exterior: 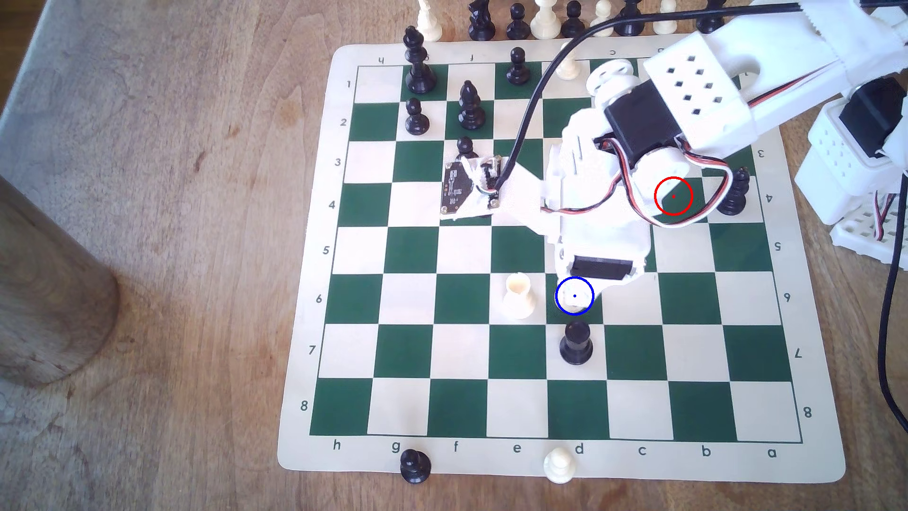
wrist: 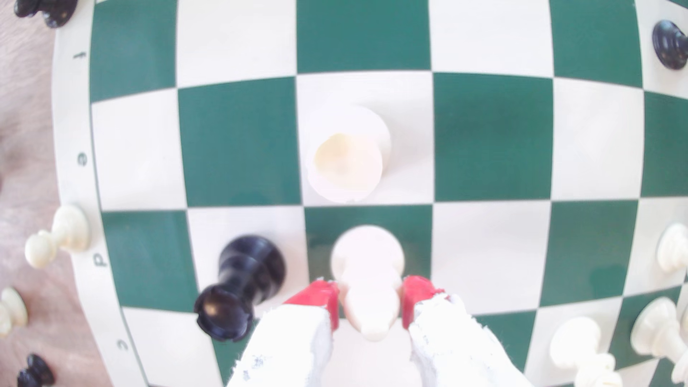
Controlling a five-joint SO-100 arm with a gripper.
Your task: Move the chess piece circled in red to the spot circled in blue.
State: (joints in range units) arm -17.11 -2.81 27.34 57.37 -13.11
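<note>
Wood table (exterior: 172,196) w/ green-cream chess mat (exterior: 314,457). Your gripper (wrist: 370,297), lower centre of the wrist view, has its red pads (wrist: 316,297) pinching the cream bishop (wrist: 366,275), whose base sits on the blue-ringed green square (exterior: 574,296), just beside the cream rook (exterior: 518,295) & black rook (exterior: 576,343).

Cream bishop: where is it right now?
In the wrist view the cream bishop stands on a green square between the gripper's red pads, beside the cream rook and black rook.
</note>
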